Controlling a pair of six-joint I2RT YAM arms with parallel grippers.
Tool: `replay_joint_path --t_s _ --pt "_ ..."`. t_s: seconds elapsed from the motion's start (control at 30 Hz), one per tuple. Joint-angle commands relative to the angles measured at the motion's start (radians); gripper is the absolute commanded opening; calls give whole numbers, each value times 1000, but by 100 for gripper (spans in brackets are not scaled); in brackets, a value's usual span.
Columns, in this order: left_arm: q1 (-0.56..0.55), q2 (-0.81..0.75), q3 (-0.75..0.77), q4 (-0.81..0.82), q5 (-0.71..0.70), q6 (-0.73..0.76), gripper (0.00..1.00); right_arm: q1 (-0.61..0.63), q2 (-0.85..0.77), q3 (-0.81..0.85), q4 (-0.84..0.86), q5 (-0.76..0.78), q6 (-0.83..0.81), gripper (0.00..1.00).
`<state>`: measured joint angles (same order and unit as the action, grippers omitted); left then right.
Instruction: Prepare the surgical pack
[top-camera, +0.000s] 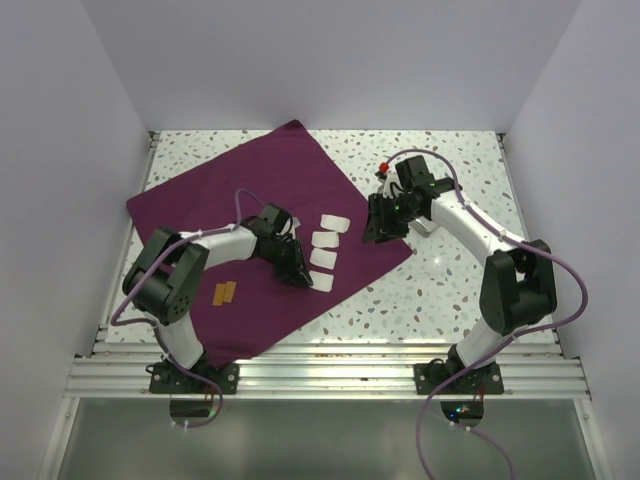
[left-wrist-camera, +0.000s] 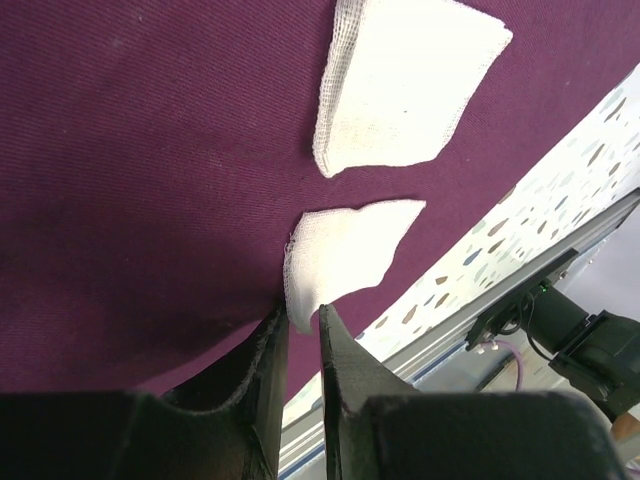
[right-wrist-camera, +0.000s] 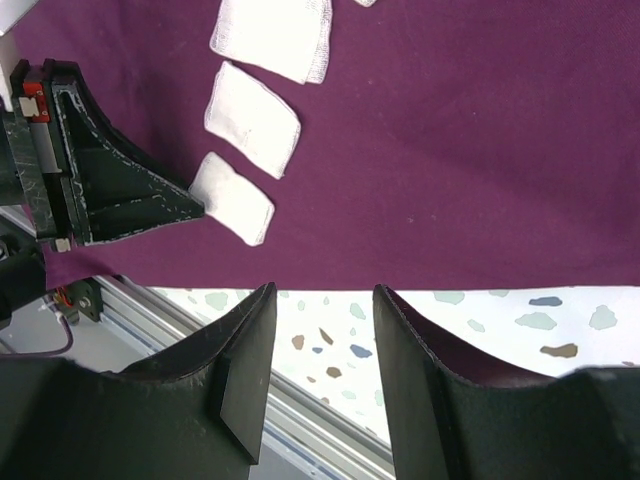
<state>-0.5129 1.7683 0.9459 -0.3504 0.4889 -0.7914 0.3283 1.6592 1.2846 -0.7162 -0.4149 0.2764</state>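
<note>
The surgical pack, a large purple-maroon cloth (top-camera: 250, 200), lies spread flat on the speckled table like a diamond. It also shows in the left wrist view (left-wrist-camera: 150, 150) and the right wrist view (right-wrist-camera: 450, 150). A row of white gauze pads lies on its right part. My left gripper (top-camera: 306, 281) (left-wrist-camera: 302, 318) is low on the cloth, shut on a corner of the nearest gauze pad (top-camera: 322, 281) (left-wrist-camera: 345, 250) (right-wrist-camera: 232, 197). My right gripper (top-camera: 378, 232) (right-wrist-camera: 320, 295) is open and empty over the cloth's right edge.
Three more gauze pads (top-camera: 325, 240) lie in line beyond the held one. Two small tan strips (top-camera: 225, 293) lie on the cloth's near left. A small red-topped thing (top-camera: 384, 166) sits by the right arm. White walls close in three sides; a metal rail (top-camera: 330, 365) runs along the front.
</note>
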Motion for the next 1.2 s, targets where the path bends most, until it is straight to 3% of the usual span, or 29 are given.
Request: replay_joint_path --t_s 0.0,0.13,0.17,0.2,0.5,0.93,1.17 --pt "-6 16 39 -4 0 -14 22 6 -42 -4 24 -25 4 47" --pt "-4 26 51 1 10 -14 13 8 -41 -7 21 -25 0 47" --pt "-6 25 54 2 14 -11 2 8 -41 -10 20 -25 -2 47" --pt "-4 26 65 -5 19 -2 0 6 -42 -11 18 -25 -3 47" --pt "-4 -101 71 19 71 -3 0 8 -49 -19 15 -21 -13 47" --pt "7 25 264 51 123 -25 0 8 -45 -24 3 -13 -22 47" --pt "59 80 284 62 122 -25 0 6 -45 -24 -2 -9 -28 47"
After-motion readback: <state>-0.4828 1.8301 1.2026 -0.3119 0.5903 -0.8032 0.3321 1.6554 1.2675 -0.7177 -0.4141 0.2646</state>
